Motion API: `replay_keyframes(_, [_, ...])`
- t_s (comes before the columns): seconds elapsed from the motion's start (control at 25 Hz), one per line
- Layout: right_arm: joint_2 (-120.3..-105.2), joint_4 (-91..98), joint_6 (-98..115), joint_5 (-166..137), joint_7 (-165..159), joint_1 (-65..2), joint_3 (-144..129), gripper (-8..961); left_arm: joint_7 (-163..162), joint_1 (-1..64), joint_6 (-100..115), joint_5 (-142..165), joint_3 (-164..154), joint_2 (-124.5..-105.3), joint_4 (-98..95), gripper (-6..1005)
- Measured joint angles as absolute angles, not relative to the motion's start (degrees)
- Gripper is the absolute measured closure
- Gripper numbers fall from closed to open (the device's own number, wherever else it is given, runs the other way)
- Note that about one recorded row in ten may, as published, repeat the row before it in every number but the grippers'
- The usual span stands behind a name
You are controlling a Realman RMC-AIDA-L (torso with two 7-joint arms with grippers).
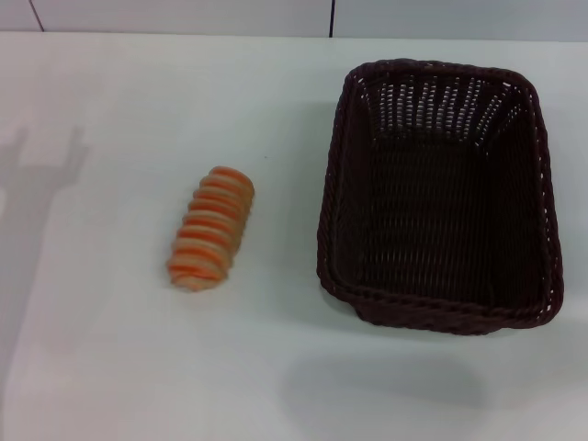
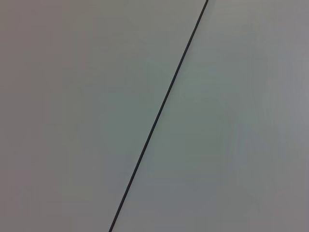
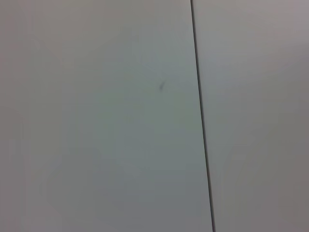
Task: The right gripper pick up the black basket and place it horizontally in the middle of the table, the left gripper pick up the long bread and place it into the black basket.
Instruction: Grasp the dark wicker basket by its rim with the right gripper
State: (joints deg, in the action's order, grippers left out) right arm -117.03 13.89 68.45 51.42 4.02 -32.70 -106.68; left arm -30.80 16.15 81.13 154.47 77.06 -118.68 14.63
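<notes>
Lying apart on the table (image 1: 110, 367): bread (image 1: 210, 229) at 9 o'clock, empty basket (image 1: 439, 193) at 3 o'clock; grippers unseen, grip state unknowable.

One black basket (image 1: 439, 196); one long bread (image 1: 210, 229)

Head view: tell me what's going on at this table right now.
Nothing is being handled yet. The black basket sits empty on the robot's right side of the table, its long side running away from the robot rather than across. The long bread lies on the table to the basket's left, apart from it, striped side up. Neither gripper shows in any view; both wrist cameras see only a plain pale surface with a dark seam. Both task steps are not yet done.
</notes>
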Motion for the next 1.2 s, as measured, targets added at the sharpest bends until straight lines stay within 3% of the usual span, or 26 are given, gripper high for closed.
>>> replay_keyframes(1.2, [-117.89,13.5,67.7,51.1,4.4,-34.4,-107.0,230,-25.6,16.7,77.4,154.2,77.0,-118.66,14.0,140])
